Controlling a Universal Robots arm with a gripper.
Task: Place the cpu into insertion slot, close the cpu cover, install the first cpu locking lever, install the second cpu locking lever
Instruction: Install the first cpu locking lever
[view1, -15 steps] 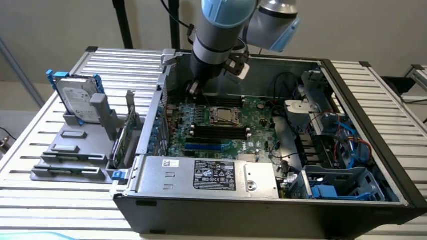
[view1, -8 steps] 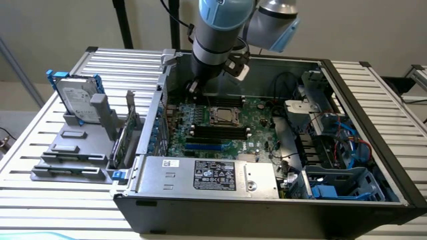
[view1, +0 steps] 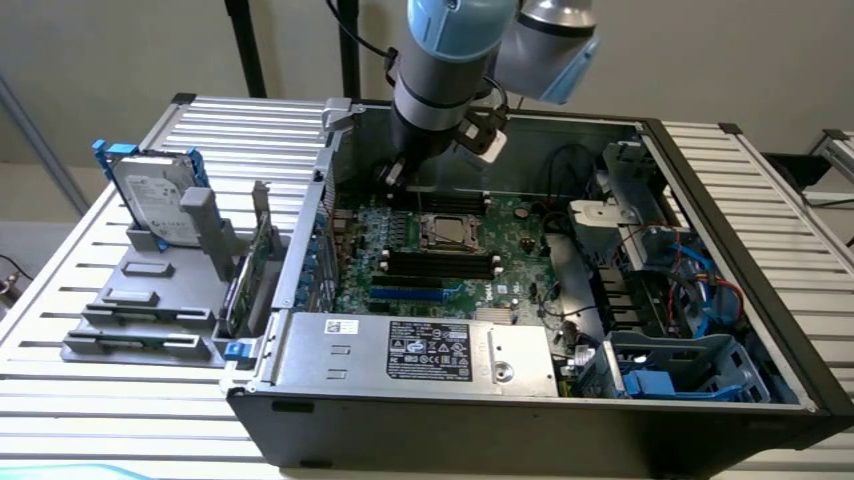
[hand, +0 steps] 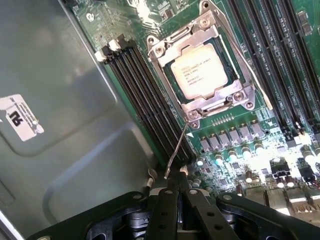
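Gripper (hand: 177, 200): one, fingers pressed together, nothing seen between them.
Cpu (hand: 199, 70): one, seated in the slot (view1: 449, 245).
Cover (hand: 164, 52): one, lying flat over the slot (its window frames the chip).
Levers: two. The first lever (hand: 177, 150) stands raised off the slot's corner nearest the gripper. Its long axis runs straight from that corner to the gripper, and its tip is at the fingertips (contact unclear). The second lever (hand: 257, 80) lies along the cover's opposite edge.
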